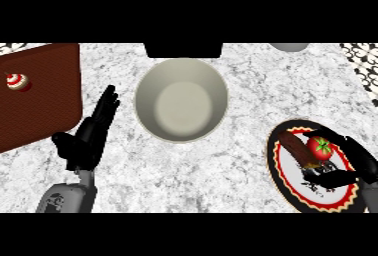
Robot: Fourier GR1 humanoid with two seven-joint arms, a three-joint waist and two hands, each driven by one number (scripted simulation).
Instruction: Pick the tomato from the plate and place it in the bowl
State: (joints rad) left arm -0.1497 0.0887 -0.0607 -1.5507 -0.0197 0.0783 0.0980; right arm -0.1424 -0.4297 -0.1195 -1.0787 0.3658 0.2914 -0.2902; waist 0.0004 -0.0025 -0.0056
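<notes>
While between open fingers of right robot hand [363,167], 4 o'clock on red-rimmed round plate [284,172], treat small red round tomato [320,146] as probably light, slick, bruisable; cup its sides. Open left robot hand [87,137], 9 o'clock.

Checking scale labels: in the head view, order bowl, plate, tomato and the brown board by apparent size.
Brown board (cut off by the edge)
bowl and plate, too alike to rank
tomato, smallest

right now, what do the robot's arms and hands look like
The left forearm and right forearm are grey and rounded; the left shows small dark markings. Each ends in a black hand with slim fingers: left hand, right hand. No cables show.
</notes>
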